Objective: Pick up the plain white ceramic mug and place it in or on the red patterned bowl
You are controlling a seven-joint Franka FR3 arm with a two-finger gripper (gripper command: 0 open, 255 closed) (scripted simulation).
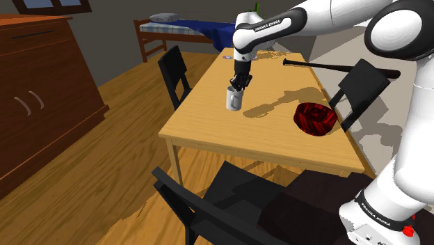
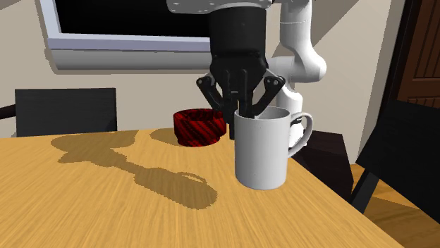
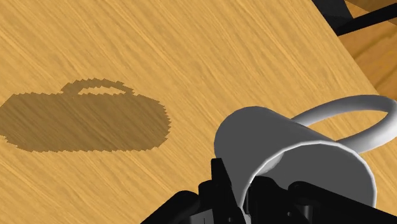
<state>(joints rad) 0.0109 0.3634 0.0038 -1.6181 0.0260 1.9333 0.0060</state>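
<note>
The all-black 2-finger gripper (image 2: pixel 245 111) is narrowed onto the rim of the plain white handled mug (image 2: pixel 262 151), with 1 finger inside the wall and 1 outside. The mug hangs upright just above the light wooden table (image 2: pixel 84 204), its shadow lying apart from its base. The red, dark-striped bowl (image 1: pixel 314 118) sits on the same tabletop, well apart from the mug, towards the shoulder view's right.
</note>
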